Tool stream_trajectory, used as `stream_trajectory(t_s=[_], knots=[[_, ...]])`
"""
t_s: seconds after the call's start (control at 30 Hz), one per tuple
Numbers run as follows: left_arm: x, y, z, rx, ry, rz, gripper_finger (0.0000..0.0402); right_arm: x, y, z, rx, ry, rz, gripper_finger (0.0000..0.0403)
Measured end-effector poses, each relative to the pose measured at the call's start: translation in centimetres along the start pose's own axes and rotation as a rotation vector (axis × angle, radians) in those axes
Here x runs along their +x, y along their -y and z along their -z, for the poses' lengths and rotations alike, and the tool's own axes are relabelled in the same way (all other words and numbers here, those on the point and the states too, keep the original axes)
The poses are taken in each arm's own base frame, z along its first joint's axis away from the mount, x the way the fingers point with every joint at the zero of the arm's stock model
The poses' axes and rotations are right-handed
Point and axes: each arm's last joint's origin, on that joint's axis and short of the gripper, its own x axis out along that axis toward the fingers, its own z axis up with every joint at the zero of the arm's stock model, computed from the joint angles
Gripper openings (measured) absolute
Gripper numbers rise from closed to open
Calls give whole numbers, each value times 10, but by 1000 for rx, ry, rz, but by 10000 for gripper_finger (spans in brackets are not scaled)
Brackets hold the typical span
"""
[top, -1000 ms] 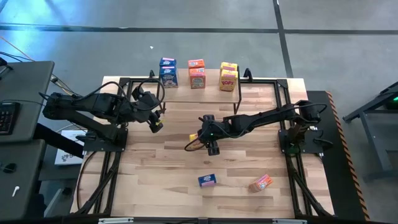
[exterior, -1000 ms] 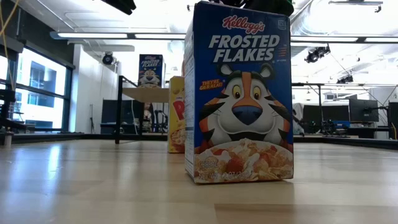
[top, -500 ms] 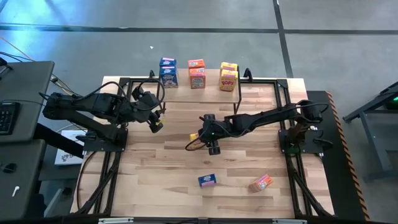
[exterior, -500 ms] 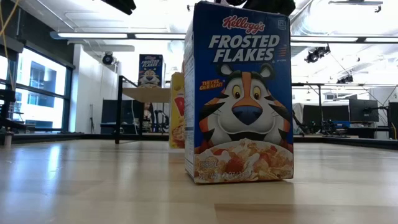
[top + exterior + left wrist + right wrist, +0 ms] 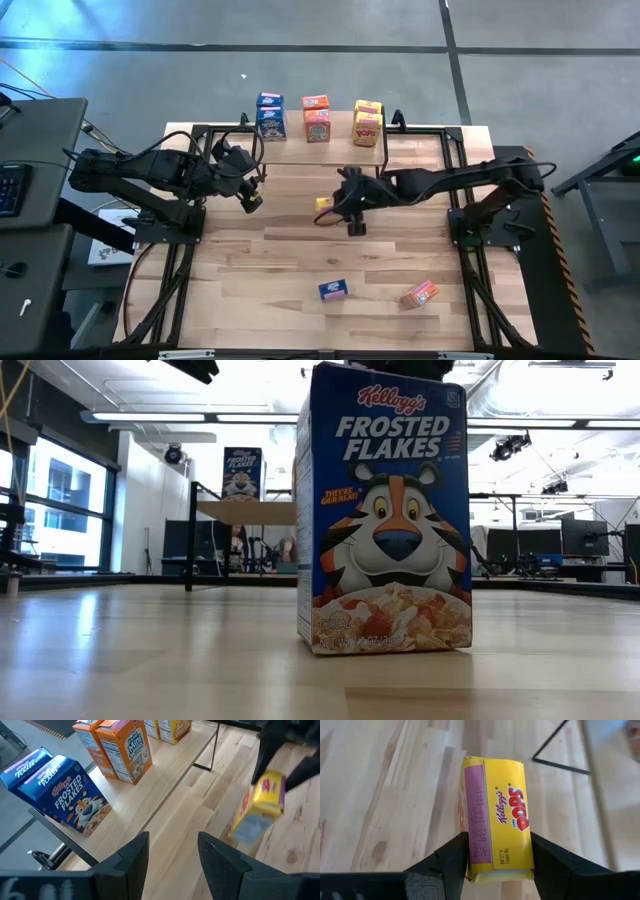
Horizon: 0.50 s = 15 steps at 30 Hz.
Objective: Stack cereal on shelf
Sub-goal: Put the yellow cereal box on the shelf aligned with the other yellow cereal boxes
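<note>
From above, six boxes sit on the shelf (image 5: 300,150). A blue box (image 5: 333,290) and an orange box (image 5: 420,294) lie on the table, not yet stacked. The right gripper (image 5: 338,203) squeezes a yellow box (image 5: 324,203) in mid-table. Its wrist view shows fingers tight on both sides. The left gripper (image 5: 172,852), near the shelf, holds nothing, fingers slightly apart.

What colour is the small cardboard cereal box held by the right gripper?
Yellow, with a red logo; the small cardboard cereal box in the right gripper shows best in the right wrist view.

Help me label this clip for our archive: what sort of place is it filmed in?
Probably a robotics lab or workshop. A slatted wooden table stands on bare concrete, and the low view shows exposed ceiling ducts, strip lights and desks with monitors behind it.
</note>
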Motion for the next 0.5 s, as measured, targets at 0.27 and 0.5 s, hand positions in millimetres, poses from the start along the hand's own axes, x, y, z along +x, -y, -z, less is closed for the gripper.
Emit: stream_trajectory(t_s=[0.27,0.5], knots=[[0,0,0,0,2,-4,158,-47,29,4,53,33,94,183],[0,0,0,0,4,-7,158,-85,55,15,94,49,215,183]])
